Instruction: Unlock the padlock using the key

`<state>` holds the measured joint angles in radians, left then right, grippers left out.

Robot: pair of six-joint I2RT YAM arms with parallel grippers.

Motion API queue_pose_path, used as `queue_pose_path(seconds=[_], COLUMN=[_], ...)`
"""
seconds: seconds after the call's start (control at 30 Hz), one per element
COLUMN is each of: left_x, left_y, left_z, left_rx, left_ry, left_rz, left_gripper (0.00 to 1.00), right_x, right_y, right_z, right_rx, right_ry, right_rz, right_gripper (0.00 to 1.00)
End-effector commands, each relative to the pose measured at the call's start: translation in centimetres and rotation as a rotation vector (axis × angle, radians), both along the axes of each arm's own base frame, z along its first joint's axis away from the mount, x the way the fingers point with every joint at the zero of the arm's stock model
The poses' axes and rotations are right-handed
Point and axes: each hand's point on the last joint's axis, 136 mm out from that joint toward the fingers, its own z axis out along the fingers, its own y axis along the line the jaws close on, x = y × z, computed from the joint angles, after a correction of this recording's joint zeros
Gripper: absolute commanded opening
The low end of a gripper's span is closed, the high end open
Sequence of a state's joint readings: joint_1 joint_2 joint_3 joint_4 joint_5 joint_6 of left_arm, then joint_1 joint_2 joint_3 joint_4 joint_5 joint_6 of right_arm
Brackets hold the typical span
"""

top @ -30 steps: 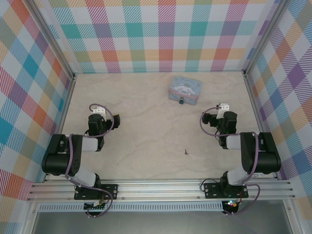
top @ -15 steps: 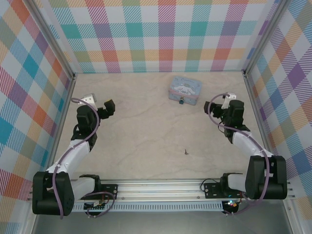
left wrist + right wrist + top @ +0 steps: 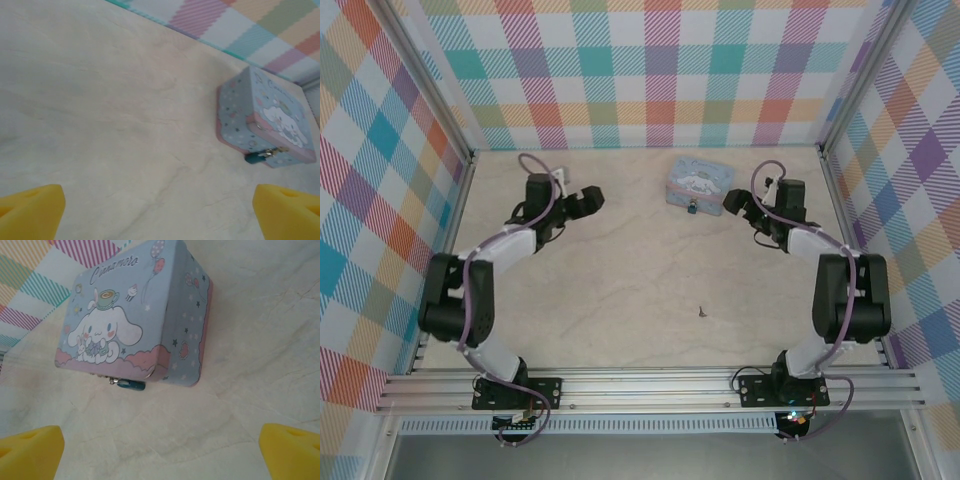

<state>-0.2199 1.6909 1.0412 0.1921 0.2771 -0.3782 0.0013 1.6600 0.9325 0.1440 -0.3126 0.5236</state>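
The tiny teal padlock hangs at the front of the pale blue cartoon tin at the back of the table. It shows below the tin as a teal padlock with a silvery shackle, and again as the padlock on the tin. The small dark key lies alone on the table, well in front of the tin. My left gripper is open, left of the tin. My right gripper is open, just right of the tin. Both hold nothing.
Checked walls close in the table on the back and both sides. The marbled tabletop stretches between the arms and around the key. A metal rail with the arm bases runs along the near edge.
Both arms have unfolded from near their bases and reached toward the back. The left gripper swung right and the right gripper swung left, both toward the tin. Tin and key have not moved.
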Motion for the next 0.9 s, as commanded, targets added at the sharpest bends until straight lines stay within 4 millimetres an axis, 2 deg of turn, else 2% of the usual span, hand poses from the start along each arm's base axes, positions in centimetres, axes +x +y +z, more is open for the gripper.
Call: queue_pose_path(seconds=[0.0, 0.23, 0.47, 0.7, 0.73, 0.87], left_x=[1.7, 5.6, 8.4, 10.0, 10.4, 11.1], left_y=[-3.7, -10.5, -16.4, -21.1, -21.8, -23.3], left_z=[0.9, -0.2, -1.9, -3.6, -3.3, -3.9], left_rx=[-0.048, -0.077, -0.114, -0.121, -0.124, -0.116], left_ry=[-0.006, 0.006, 0.026, 0.053, 0.047, 0.061], left_rz=[-0.083, -0.196, -0.282, -0.346, -0.354, -0.372], left_gripper=[0.96, 0.93, 0.92, 0.91, 0.91, 0.91], right_x=[2.3, 5.5, 7.5, 8.5, 8.6, 8.8], right_y=[1.1, 1.4, 2.6, 3.5, 3.6, 4.1], right_z=[0.9, -0.9, -1.5, -1.8, -1.9, -1.8], right_rx=[0.082, 0.094, 0.159, 0.222, 0.232, 0.260], right_ry=[-0.030, -0.009, -0.013, -0.017, -0.017, -0.019], right_rz=[0.015, 0.035, 0.082, 0.119, 0.126, 0.144], right_gripper=[1.00, 1.00, 0.98, 0.91, 0.90, 0.87])
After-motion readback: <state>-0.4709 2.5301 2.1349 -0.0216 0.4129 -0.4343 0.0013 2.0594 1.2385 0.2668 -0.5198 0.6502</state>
